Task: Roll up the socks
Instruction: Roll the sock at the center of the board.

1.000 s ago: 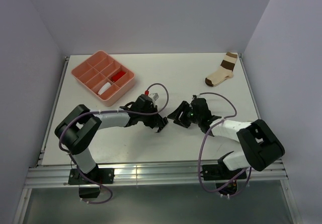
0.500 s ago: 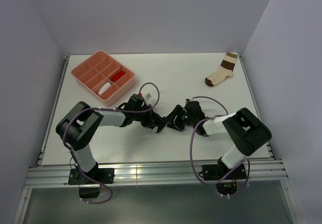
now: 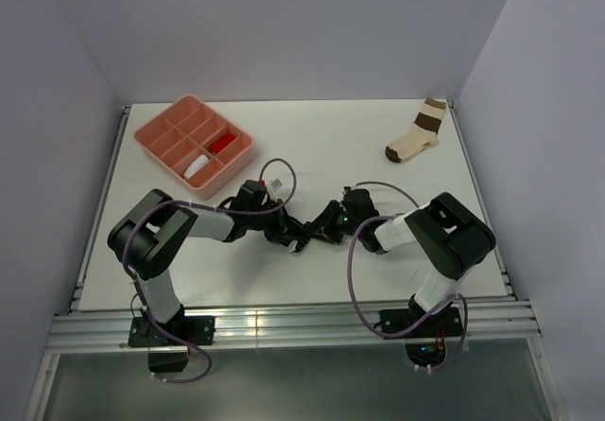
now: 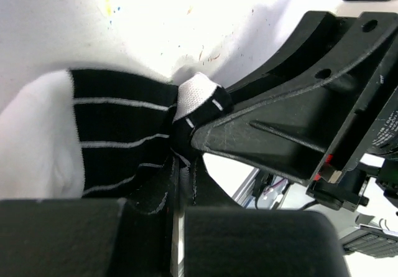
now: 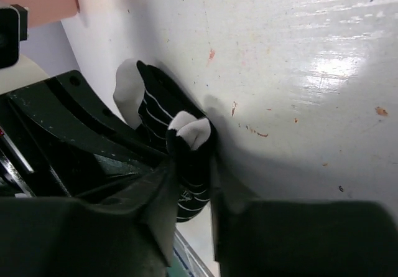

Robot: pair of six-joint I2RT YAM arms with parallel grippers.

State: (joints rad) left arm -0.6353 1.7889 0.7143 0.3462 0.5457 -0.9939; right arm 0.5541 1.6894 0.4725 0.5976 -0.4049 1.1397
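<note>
- Striped sock [image 4: 118, 127], black with thin white lines and white patches, lies on the table [image 3: 378, 270] at the lower middle of the top view, where the two grippers meet.
- The left gripper [image 4: 179, 183] is clamped on it. At the bottom centre of the left wrist view the jaws stand almost together, with a pinch of black fabric drawn down between them.
- The right gripper [image 5: 189, 196] appears to grip it too. At the bottom centre of the right wrist view the fabric fills the gap between the jaws and bulges out above them, with a white patch on top.
- The sock looks like a light, limp knit with no stiffness of its own. It bunches wherever it is pinched and would likely sag and unroll once let go.
- It is not fragile and not slippery, but it probably stretches, so a hard pull would lengthen it rather than move it.
- A single thin layer could slide out of the jaws, so a bunched fold of several layers is the safer hold.
- For rolling, I would keep one grip on the tight bundle near the white patch and take the loose end with the other.
- A white sock [image 3: 197, 166] and a red-ended sock [image 3: 223, 143] sit in the pink tray [image 3: 151, 137] at the upper left, apparently in separate compartments.
- A cream sock [image 3: 416, 137] with brown bands lies flat at the upper right, well apart from the grippers.
</note>
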